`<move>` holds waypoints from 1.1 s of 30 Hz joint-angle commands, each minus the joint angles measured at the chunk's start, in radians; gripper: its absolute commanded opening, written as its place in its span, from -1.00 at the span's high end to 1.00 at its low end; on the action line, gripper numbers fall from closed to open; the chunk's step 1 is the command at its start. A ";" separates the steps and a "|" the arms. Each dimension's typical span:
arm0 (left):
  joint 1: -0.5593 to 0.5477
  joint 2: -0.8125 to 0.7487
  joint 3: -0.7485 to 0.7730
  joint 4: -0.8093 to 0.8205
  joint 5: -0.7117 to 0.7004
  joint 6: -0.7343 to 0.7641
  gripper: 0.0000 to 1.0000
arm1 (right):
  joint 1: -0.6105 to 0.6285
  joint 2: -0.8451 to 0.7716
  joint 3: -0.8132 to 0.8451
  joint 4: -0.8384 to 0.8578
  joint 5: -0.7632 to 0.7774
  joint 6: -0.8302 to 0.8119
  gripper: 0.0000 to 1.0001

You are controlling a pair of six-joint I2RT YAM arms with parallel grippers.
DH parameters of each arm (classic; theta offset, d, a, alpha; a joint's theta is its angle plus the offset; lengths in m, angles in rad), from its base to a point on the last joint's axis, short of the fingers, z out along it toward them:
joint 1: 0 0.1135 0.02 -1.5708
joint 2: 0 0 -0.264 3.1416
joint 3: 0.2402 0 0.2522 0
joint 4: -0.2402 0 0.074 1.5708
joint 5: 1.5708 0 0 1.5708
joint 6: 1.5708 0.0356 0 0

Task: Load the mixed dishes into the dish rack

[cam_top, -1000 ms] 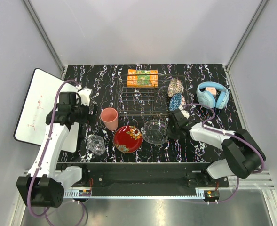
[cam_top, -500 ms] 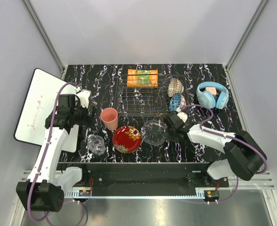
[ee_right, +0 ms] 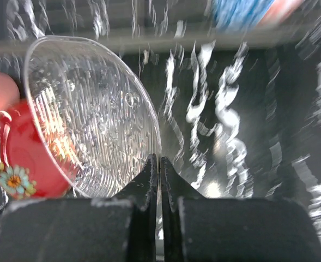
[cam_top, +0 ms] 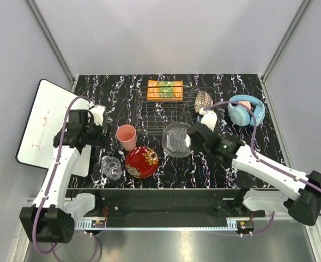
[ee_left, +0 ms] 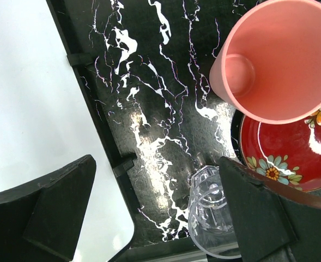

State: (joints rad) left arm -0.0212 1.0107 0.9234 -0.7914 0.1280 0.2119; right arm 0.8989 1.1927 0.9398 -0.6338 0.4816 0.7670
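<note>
Right gripper [ee_right: 159, 164] pinches the clear bowl [ee_right: 89, 109] by its rim, held tilted at the rack's [cam_top: 149, 117] near edge. The thin-rim grip may slip and drop the bowl. Left gripper [ee_left: 155, 202] is spread.

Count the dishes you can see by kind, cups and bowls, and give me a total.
Cups: 2 (pink cup, small clear glass cup)
Bowls: 4 (red floral bowl, clear bowl, beige patterned bowl, blue patterned bowl)
Total: 6 in view; the right arm may hide another.
</note>
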 commanded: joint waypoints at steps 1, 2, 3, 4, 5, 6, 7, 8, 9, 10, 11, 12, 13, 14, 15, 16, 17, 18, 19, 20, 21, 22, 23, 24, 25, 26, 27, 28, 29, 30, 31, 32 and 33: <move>0.006 0.009 0.043 0.043 0.021 -0.017 -0.98 | 0.001 -0.062 0.164 -0.050 0.241 -0.280 1.00; 0.004 0.017 0.046 0.049 0.024 -0.022 -0.98 | 0.000 -0.058 0.187 -0.009 0.268 -0.340 1.00; 0.006 0.032 0.055 0.055 0.028 -0.031 -0.98 | -0.002 -0.048 0.233 0.018 0.320 -0.401 1.00; 0.006 0.073 0.086 0.066 0.036 -0.040 -0.98 | -0.003 -0.033 0.258 0.049 0.351 -0.534 1.00; 0.006 0.101 0.113 0.070 0.042 -0.049 -0.98 | -0.011 0.002 0.280 0.139 0.382 -0.605 1.00; 0.006 0.132 0.144 0.072 0.056 -0.071 -0.98 | -0.021 0.022 0.309 0.188 0.425 -0.677 1.00; 0.006 0.202 0.217 0.070 0.065 -0.080 -0.98 | -0.032 0.040 0.307 0.260 0.426 -0.857 1.00; 0.006 0.238 0.254 0.067 0.076 -0.091 -0.98 | -0.046 0.060 0.292 0.486 0.433 -0.961 1.00; 0.006 0.271 0.288 0.057 0.105 -0.098 -0.98 | -0.067 0.064 0.227 0.622 0.407 -1.071 1.00; 0.006 0.326 0.325 0.052 0.116 -0.103 -0.98 | -0.086 0.065 0.184 0.786 0.367 -1.283 1.00; 0.006 0.353 0.377 0.044 0.124 -0.105 -0.98 | -0.104 0.071 0.144 1.026 0.323 -1.361 1.00; 0.006 0.370 0.400 0.025 0.142 -0.109 -0.98 | -0.151 0.079 0.105 1.096 0.236 -1.409 1.00; 0.006 0.391 0.413 0.015 0.151 -0.111 -0.98 | -0.178 0.091 0.111 1.117 0.186 -1.437 1.00; 0.006 0.390 0.405 0.015 0.160 -0.111 -0.98 | -0.207 0.123 0.120 1.117 0.140 -1.442 1.00; 0.006 0.384 0.391 0.020 0.171 -0.105 -0.98 | -0.268 0.143 0.132 1.132 0.059 -1.454 1.00; 0.006 0.359 0.372 0.026 0.173 -0.098 -0.98 | -0.290 0.163 0.136 1.155 0.025 -1.515 1.00; 0.006 0.345 0.321 0.032 0.176 -0.086 -0.98 | -0.310 0.212 0.140 1.202 -0.006 -1.561 1.00; 0.007 0.332 0.296 0.050 0.177 -0.079 -0.98 | -0.322 0.240 0.160 1.217 -0.059 -1.610 1.00; 0.009 0.304 0.269 0.060 0.173 -0.071 -0.98 | -0.342 0.293 0.174 1.230 -0.087 -1.711 1.00; 0.012 0.290 0.246 0.070 0.174 -0.057 -0.98 | -0.350 0.321 0.188 1.249 -0.107 -1.756 1.00; 0.012 0.270 0.201 0.098 0.174 -0.052 -0.98 | -0.357 0.346 0.224 1.252 -0.148 -1.793 1.00; 0.015 0.261 0.181 0.110 0.174 -0.054 -0.98 | -0.371 0.390 0.243 1.252 -0.168 -1.830 1.00; 0.018 0.255 0.169 0.121 0.177 -0.052 -0.98 | -0.377 0.409 0.263 1.232 -0.184 -1.841 1.00; 0.020 0.252 0.154 0.133 0.180 -0.054 -0.98 | -0.379 0.427 0.296 1.212 -0.224 -1.853 1.00; 0.020 0.252 0.152 0.132 0.182 -0.054 -0.98 | -0.380 0.459 0.307 1.195 -0.245 -1.883 1.00; 0.021 0.255 0.152 0.133 0.183 -0.058 -0.98 | -0.382 0.472 0.315 1.172 -0.264 -1.899 1.00; 0.021 0.259 0.152 0.132 0.193 -0.057 -0.98 | -0.382 0.487 0.326 1.163 -0.297 -1.931 1.00; 0.021 0.261 0.152 0.130 0.194 -0.058 -0.98 | -0.382 0.519 0.333 1.162 -0.302 -1.940 1.00; 0.042 0.262 0.153 0.130 0.197 -0.065 -0.98 | -0.380 0.533 0.341 1.148 -0.304 -1.945 1.00; 0.047 0.264 0.155 0.127 0.212 -0.068 -0.98 | -0.383 0.542 0.352 1.142 -0.308 -1.945 1.00; 0.055 0.266 0.157 0.127 0.216 -0.068 -0.98 | -0.385 0.559 0.349 1.140 -0.310 -1.948 1.00; 0.055 0.264 0.157 0.126 0.216 -0.068 -0.98 | -0.387 0.567 0.346 1.146 -0.308 -1.956 1.00; 0.058 0.264 0.155 0.126 0.217 -0.069 -0.98 | -0.388 0.576 0.327 1.152 -0.304 -1.977 1.00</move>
State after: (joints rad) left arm 0.0162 1.2911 1.0706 -0.7200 0.3031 0.1390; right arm 0.5209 1.7443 1.2400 0.4747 0.2295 -1.1175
